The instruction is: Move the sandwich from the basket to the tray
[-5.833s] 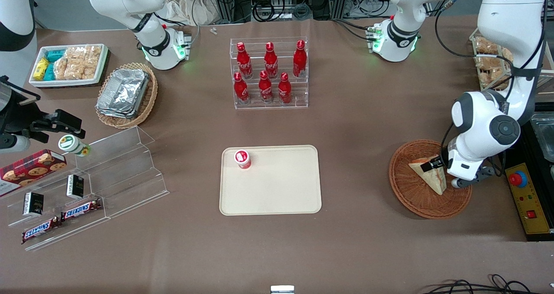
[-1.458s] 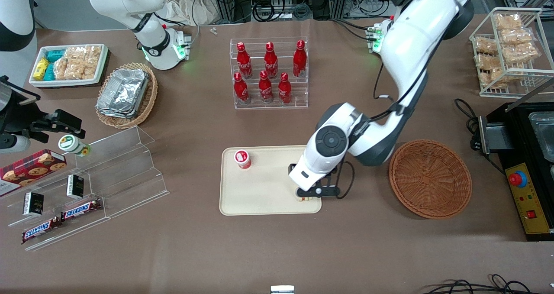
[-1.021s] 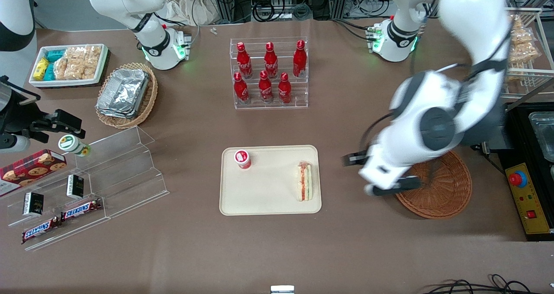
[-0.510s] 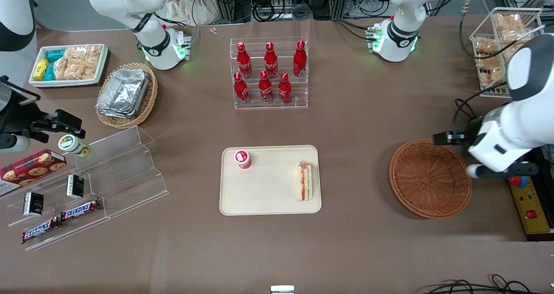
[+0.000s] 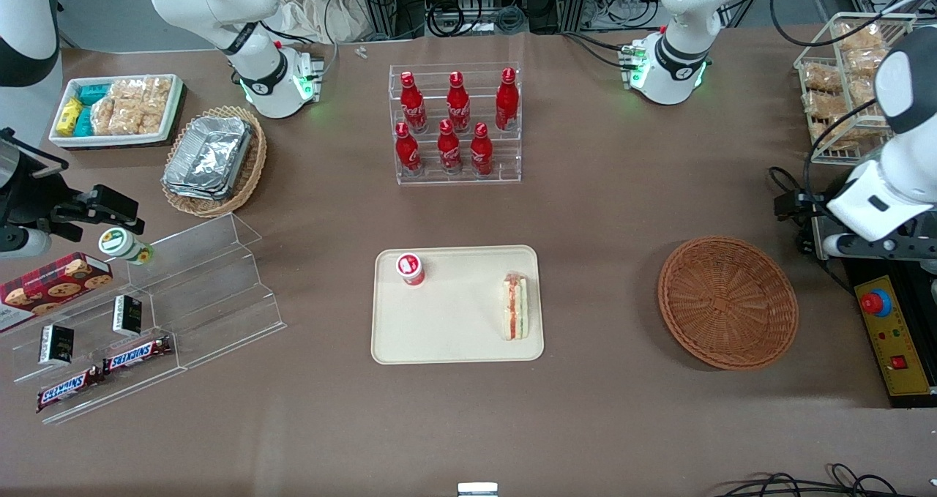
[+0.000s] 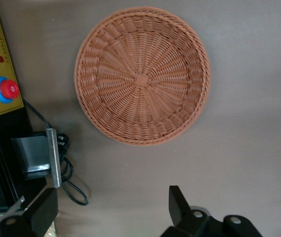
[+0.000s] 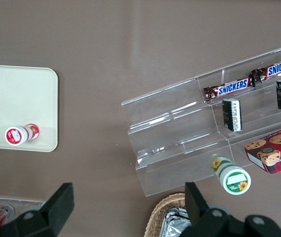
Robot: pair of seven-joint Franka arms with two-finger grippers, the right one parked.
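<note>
The sandwich (image 5: 515, 308) lies on the cream tray (image 5: 457, 336), near the tray's edge that faces the basket, its red and green filling showing. The round reddish-brown wicker basket (image 5: 727, 301) holds nothing; the left wrist view (image 6: 142, 75) shows it from above. My left gripper (image 5: 794, 215) hangs above the table, a little farther from the front camera than the basket, toward the working arm's end. It is open and empty; in the left wrist view (image 6: 108, 215) its fingers (image 6: 180, 207) stand wide apart over bare table.
A small red-capped bottle (image 5: 411, 268) stands on the tray. A black control box with a red button (image 5: 889, 329) and a cable (image 6: 66, 182) lie beside the basket. A wire rack of snacks (image 5: 849, 80) and a cola bottle rack (image 5: 455, 124) stand farther back.
The gripper carried the sandwich from the basket to the tray and let it go. It then swung back over the basket to the working arm's end, empty.
</note>
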